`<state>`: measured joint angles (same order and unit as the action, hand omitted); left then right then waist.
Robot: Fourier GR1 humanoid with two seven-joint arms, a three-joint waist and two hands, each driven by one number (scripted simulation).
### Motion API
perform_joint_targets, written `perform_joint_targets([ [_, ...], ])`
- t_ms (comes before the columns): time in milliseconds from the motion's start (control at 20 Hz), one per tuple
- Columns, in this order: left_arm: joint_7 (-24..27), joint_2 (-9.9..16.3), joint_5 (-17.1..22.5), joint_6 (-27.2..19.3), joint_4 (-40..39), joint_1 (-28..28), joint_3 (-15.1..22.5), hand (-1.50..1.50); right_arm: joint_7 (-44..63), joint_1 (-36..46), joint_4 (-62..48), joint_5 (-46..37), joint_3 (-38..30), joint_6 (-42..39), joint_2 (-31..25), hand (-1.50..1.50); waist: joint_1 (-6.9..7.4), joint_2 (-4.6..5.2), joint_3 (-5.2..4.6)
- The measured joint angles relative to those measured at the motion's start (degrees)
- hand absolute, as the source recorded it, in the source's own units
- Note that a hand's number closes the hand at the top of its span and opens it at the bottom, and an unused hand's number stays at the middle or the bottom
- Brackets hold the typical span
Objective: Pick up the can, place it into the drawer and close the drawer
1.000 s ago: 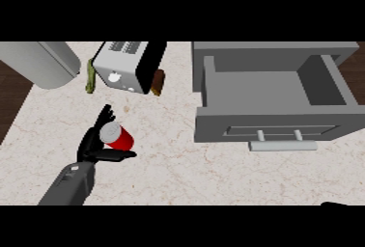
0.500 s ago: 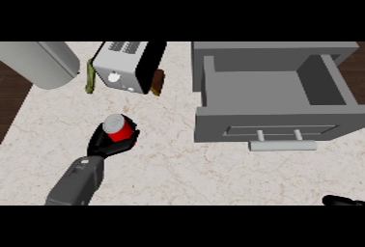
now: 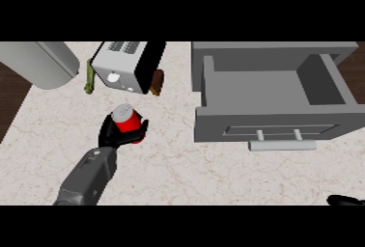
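The pale marbled counter (image 3: 214,173) carries 1 toaster (image 3: 122,65) at the far left; a grey cylinder (image 3: 35,62) beside it; the open drawer (image 3: 274,99) far right.

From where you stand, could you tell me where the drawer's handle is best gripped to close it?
Take the pale grey bar handle at its middle, between its two posts, coming from the front. It juts clear of the open grey drawer, so fingers could wrap it, or just push.

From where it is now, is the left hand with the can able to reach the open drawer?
Probably yes. The left hand is curled round the can, and only bare counter lies between it and the open drawer, whose top is uncovered.
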<state>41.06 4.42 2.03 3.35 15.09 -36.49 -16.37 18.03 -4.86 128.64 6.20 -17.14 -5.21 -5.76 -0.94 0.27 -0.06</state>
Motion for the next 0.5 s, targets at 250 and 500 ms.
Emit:
perform_joint_targets([
  [250, -2.3, -1.3, 1.7, -1.1, 3.2, -1.8, -0.3, 1.50, -0.5, -0.2, -0.1, 0.3, -1.0, -0.2, -0.2, -1.50, 0.32, -0.17, 0.03],
  [500, -7.1, -3.3, 2.9, -3.1, 9.1, -2.4, 2.8, 1.50, -0.9, -1.4, 1.1, -0.7, -1.0, -0.1, 0.5, -1.50, 0.67, -0.37, 0.06],
])
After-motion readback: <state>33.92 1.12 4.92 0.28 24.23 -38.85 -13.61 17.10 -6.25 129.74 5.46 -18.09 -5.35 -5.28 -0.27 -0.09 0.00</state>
